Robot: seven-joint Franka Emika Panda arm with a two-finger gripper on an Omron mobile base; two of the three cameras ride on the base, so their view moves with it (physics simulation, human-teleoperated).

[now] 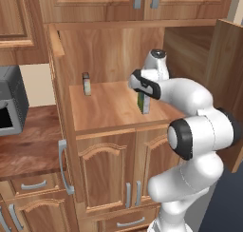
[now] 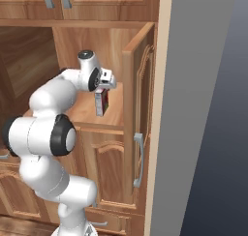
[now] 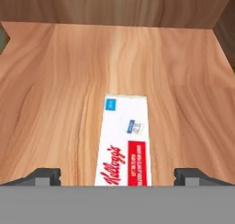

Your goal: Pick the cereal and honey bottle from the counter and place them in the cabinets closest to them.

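The cereal (image 1: 144, 104) stands upright on the wooden shelf (image 1: 109, 107) inside the open cabinets, near the shelf's front right. From the left base view its green side faces me; the right base view shows its red and white print (image 2: 101, 103). My gripper (image 1: 144, 96) (image 2: 103, 88) hovers just over the box's top, open. In the hand view the cereal (image 3: 124, 140) lies midway inside my gripper (image 3: 117, 175), with bare wood between it and each fingertip (image 3: 43, 175). The honey bottle is out of view.
A small grey-green object (image 1: 86, 83) stands at the shelf's back left. The cabinet doors swing wide, one at the left (image 1: 60, 131) and one at the right (image 2: 140, 109) with a grey bar handle (image 2: 138, 160). A grey appliance (image 1: 10, 102) sits on the counter (image 1: 28, 148) to the left.
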